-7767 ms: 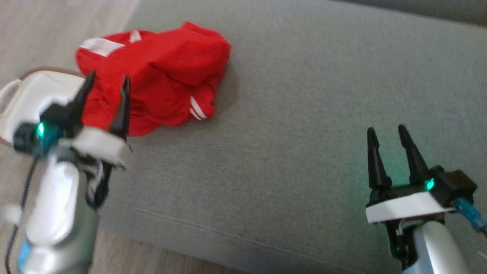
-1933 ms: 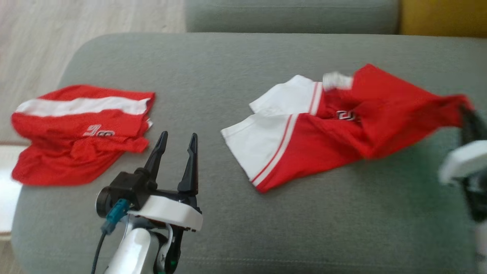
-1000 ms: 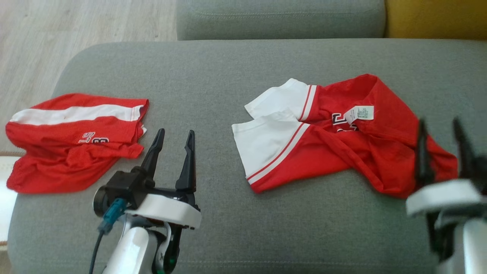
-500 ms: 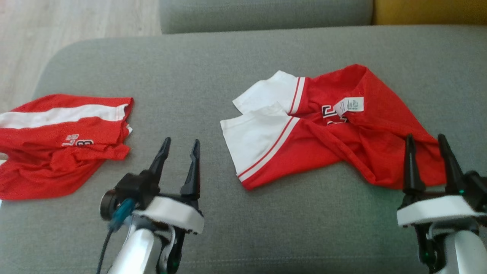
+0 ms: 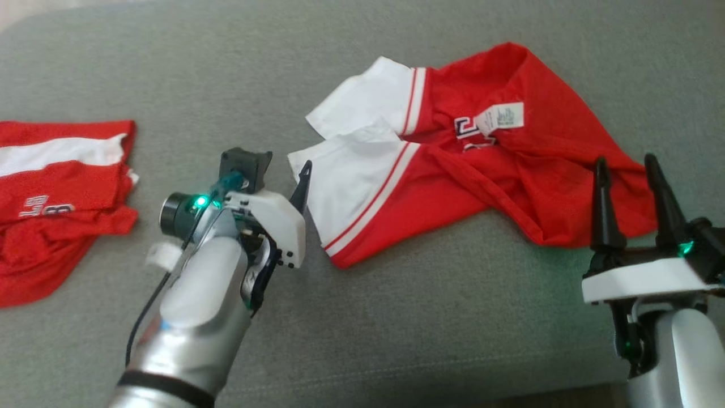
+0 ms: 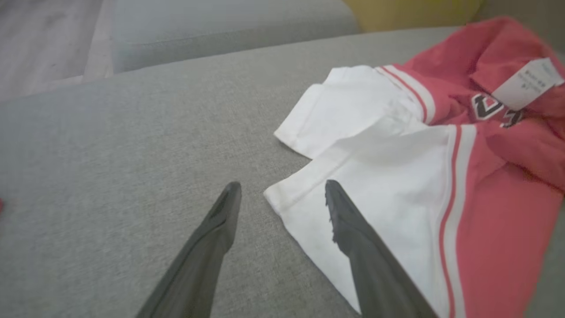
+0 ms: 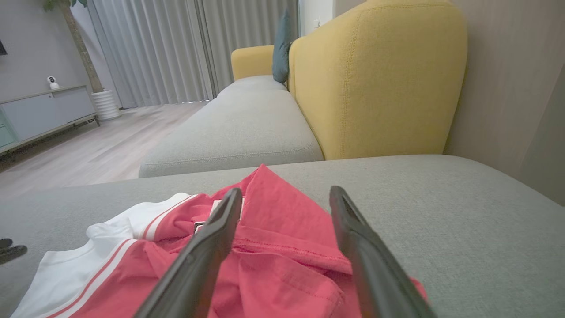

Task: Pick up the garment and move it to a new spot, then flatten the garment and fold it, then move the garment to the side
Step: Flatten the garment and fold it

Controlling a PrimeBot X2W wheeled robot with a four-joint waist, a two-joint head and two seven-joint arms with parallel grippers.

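Head view shows a crumpled red jersey garment with white panels (image 5: 487,164) lying on the grey fabric sofa cushion (image 5: 396,328). Its long axis goes across from the robot's left to its right: the white end is at the left, the bunched red end at the right. The left gripper (image 5: 280,173) is turned on its side just beside the white corner. The right gripper (image 5: 625,161) stands at the near edge of the red end. Both are wide open and hold nothing. A second red and white cloth (image 5: 56,192) lies well apart at the far left.

Left wrist view looks along the two dark fingers (image 6: 212,247): the corner of the white hem lies between the tips, and one finger stands over the white fabric. Whether it touches, I cannot tell.

Right wrist view has the open fingers (image 7: 198,260) over a folded red edge, with a yellow sofa back (image 7: 375,75) behind the cushion.

By my judgement the flattening comes now: each arm is near to its own end, so the pull should go outwards along the long axis
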